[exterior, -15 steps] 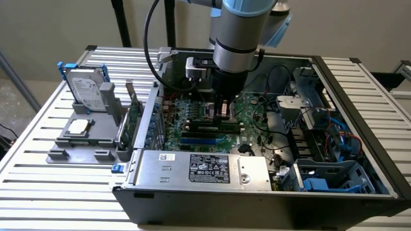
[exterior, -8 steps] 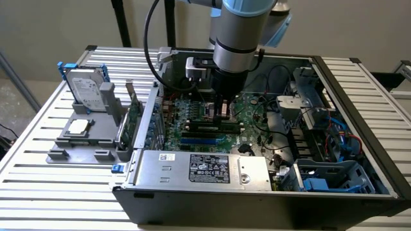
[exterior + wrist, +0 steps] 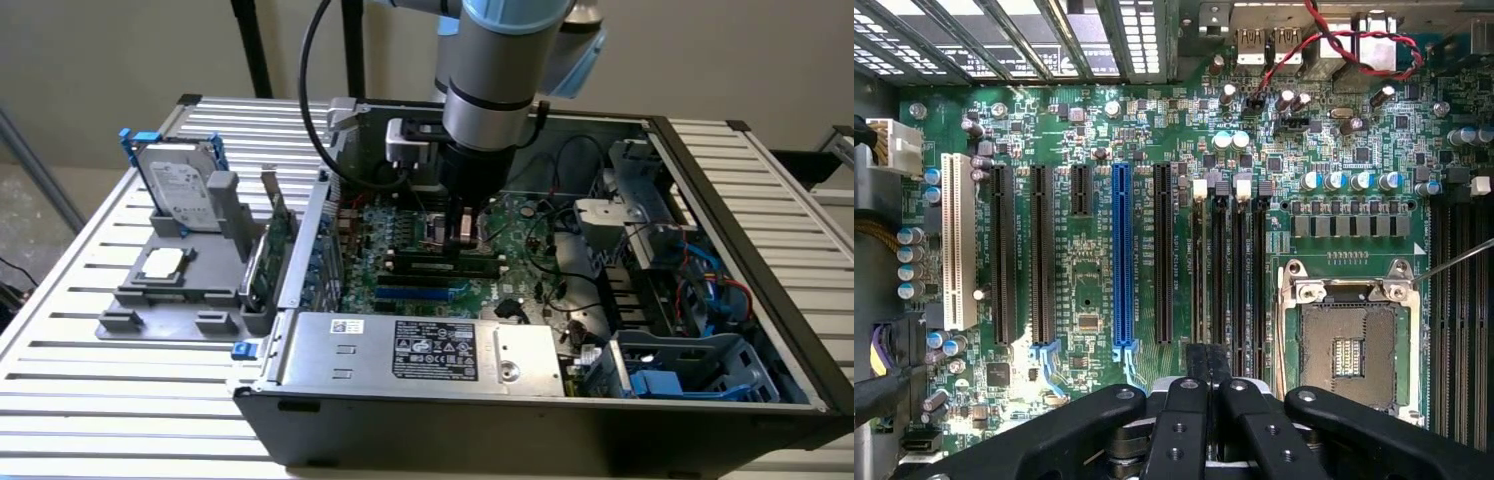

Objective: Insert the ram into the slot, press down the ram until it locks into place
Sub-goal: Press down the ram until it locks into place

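In the exterior view, the grey Universal Robots arm reaches down into the open black computer case [image 3: 747, 250], which lies on a slatted metal table [image 3: 80, 300]. Its black gripper [image 3: 463, 232] hangs low over the green motherboard [image 3: 400, 270], just above the long narrow black memory sockets [image 3: 434, 263] near the board's middle. A long, thin green strip, apparently the ram [image 3: 434, 256], lies along those sockets right below the fingers. Whether it is fully seated cannot be told from here. To the exterior view's left, a grey plastic fixture [image 3: 174, 280] holds a silver hard drive [image 3: 180, 185] and a green expansion card [image 3: 278, 245].

In the wrist view, the gripper [image 3: 1205, 385] looks straight down on the board. Its dark fingers [image 3: 1195, 365] sit close together, pinched on a thin dark edge that looks like the top of the ram stick. The fingers line up with the group of parallel black memory slots [image 3: 1229, 270] that lie between the blue expansion slot [image 3: 1121, 260] and the square silver processor socket [image 3: 1349, 345].

The slots are identical and closely packed, so a small sideways offset could land the stick on a socket wall or in the neighbouring slot. A tilted stick pressed down could jam at one end, leaving one clip unlocked. Hard pressing while misaligned might flex the board or damage the contacts. The red wires [image 3: 1334, 50] are well apart from the working area.
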Motion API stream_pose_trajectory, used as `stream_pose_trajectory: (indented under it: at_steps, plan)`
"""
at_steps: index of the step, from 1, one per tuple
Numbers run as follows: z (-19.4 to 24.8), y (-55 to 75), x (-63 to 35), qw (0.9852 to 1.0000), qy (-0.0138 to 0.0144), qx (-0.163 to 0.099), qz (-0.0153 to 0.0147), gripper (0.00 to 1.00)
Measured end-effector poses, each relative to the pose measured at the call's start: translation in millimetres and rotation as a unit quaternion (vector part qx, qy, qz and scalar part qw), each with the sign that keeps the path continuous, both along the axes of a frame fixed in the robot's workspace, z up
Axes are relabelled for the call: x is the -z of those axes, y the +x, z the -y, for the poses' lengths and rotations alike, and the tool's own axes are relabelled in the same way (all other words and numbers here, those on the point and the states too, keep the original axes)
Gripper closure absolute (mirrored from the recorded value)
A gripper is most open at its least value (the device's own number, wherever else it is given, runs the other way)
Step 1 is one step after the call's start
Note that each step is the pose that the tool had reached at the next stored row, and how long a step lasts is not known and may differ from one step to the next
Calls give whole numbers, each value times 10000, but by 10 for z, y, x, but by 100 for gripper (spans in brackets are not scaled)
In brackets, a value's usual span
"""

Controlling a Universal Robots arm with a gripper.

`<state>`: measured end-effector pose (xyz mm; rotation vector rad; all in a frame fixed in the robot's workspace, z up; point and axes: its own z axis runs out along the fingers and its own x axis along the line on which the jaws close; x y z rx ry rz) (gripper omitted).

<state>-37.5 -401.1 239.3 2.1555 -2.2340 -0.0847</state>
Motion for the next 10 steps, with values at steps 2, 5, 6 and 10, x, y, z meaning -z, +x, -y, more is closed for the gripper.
stream_pose_trajectory:
  at_steps: [2, 5, 6, 10]
  plan:
    - [-3, 0, 7, 10000, 1, 0, 3, 89]
    - [-9, 0, 21, 10000, 0, 0, 12, 89]
    - [-12, -1, 28, 10000, 0, 0, 19, 89]
    - [-18, -1, 55, 10000, -2, 0, 47, 89]
